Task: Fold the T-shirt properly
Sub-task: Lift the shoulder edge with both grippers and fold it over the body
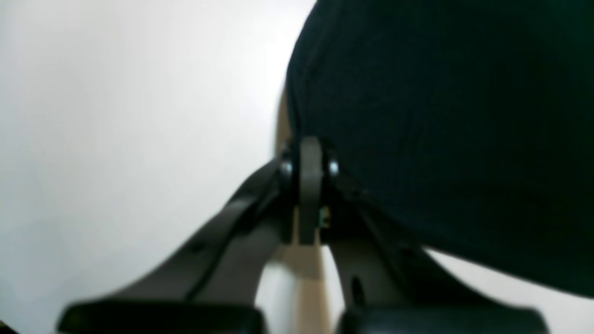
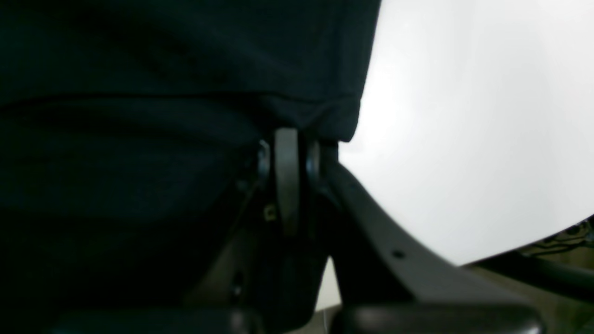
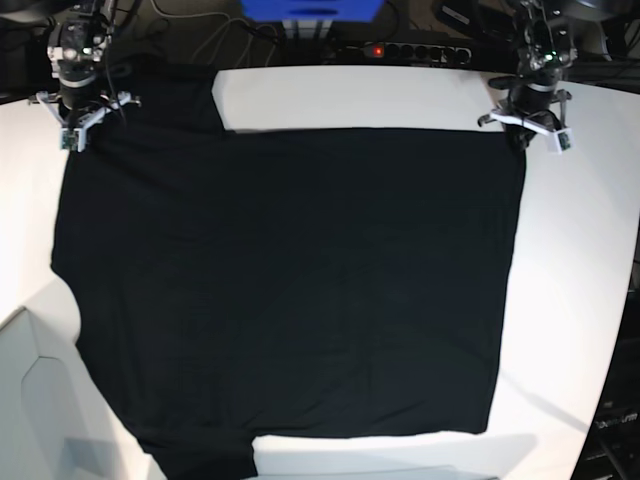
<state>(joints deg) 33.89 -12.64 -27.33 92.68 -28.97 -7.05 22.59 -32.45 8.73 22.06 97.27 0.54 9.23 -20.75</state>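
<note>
The black T-shirt [image 3: 290, 280] lies spread flat on the white table [image 3: 585, 250], plain side up; no print shows. My left gripper [image 3: 528, 128] is at its far right corner. In the left wrist view the left gripper [image 1: 309, 144] is shut, with the T-shirt [image 1: 441, 116] edge pinched at its tips. My right gripper [image 3: 76, 122] is at the far left corner. In the right wrist view the right gripper [image 2: 287, 135] is shut on the T-shirt [image 2: 162, 93] hem corner, and the cloth fills the left of that view.
A power strip [image 3: 405, 50] with a red light, a blue object [image 3: 310, 10] and cables lie behind the table's back edge. A white angled panel [image 3: 30, 400] sits at the front left. Bare table shows to the right of the shirt.
</note>
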